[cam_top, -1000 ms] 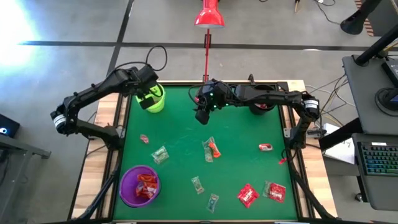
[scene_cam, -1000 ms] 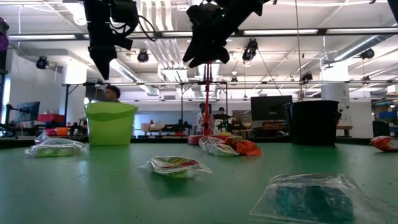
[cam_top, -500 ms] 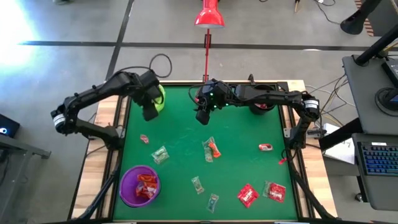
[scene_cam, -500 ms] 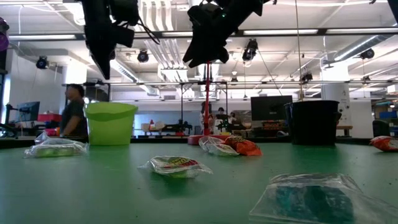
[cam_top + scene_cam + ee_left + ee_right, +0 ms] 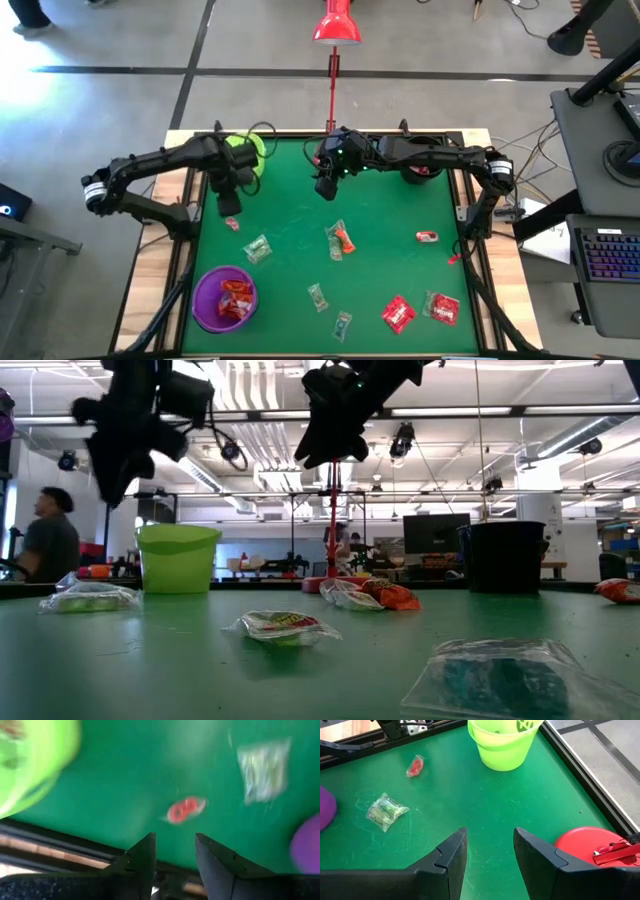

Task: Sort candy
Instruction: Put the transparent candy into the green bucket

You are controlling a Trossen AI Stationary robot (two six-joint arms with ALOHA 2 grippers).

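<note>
Sorted so far: I am counting red candy (image 5: 236, 297) inside the purple cup (image 5: 206, 303). Left to sort: roughly nine sweets lying loose across the green table (image 5: 390, 205). I am holding the left gripper (image 5: 231, 204), fingers parted and empty, above a small red sweet (image 5: 232, 223) at the left edge. The right gripper (image 5: 322, 188) is hanging parted, empty, at far centre.

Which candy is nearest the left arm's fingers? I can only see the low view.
Observer: In the high view, the left gripper shows right next to a small red candy near the table's left edge.
Operator: Are its fingers open?
Observer: Yes. The left wrist view shows a gap between its fingers, with nothing in it.
Operator: What's in the purple cup?
Observer: Red sweets lie inside the purple cup at the front left.
</note>
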